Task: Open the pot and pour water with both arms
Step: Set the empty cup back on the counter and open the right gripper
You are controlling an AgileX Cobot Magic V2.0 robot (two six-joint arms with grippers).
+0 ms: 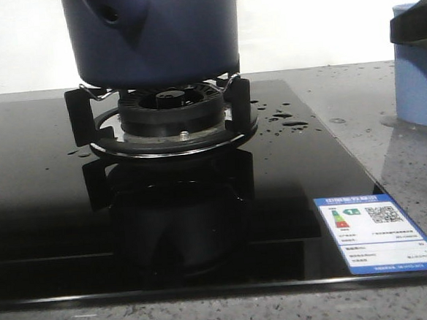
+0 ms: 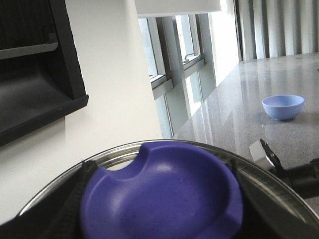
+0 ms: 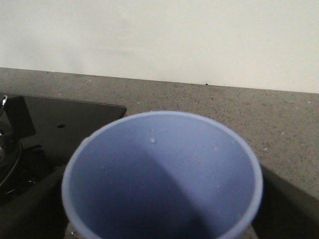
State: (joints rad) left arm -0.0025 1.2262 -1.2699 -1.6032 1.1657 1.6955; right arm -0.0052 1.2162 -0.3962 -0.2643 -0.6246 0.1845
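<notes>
The dark navy pot (image 1: 168,38) stands on the burner, its handle socket (image 1: 112,13) facing front-left; its top is out of view. My left gripper (image 2: 160,199) is shut on the blue knob (image 2: 164,189) of a glass lid with a metal rim (image 2: 124,149), held tilted, away from the front view. My right gripper (image 1: 413,25) is shut around the pale blue ribbed cup (image 1: 417,91) at the right edge of the counter. The right wrist view looks into the cup (image 3: 162,189), which holds only tiny drops. Water drops (image 1: 288,120) lie on the glass to the right of the burner.
The black glass stove top (image 1: 49,215) has a burner with pot supports (image 1: 170,112) and an energy label (image 1: 376,233) at the front right. Grey stone counter (image 1: 355,91) surrounds it. A blue bowl (image 2: 283,106) sits on the counter farther off.
</notes>
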